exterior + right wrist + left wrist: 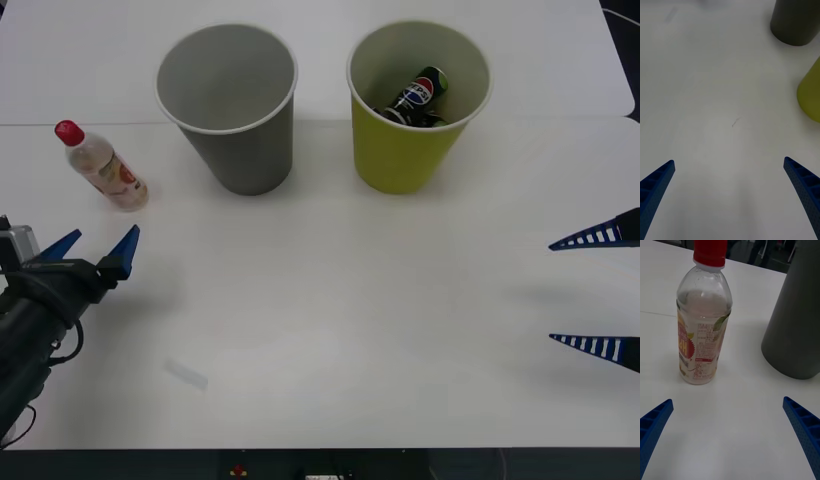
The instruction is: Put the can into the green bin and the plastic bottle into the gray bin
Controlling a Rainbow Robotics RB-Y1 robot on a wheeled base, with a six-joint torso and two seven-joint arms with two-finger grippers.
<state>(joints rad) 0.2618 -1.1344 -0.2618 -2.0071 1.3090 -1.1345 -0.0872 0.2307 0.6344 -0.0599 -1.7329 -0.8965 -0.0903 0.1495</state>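
Pepsi can [420, 95] inside green bin [405, 150]

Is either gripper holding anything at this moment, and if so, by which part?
Nothing is held. The left gripper is open, short of the upright plastic bottle. The right gripper is open over bare table. The can lies inside the green bin.

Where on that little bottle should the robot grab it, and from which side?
Probably around the labelled middle of the bottle, coming in level from the robot's side. It stands upright, its body is round and even, and the open left gripper already faces it.
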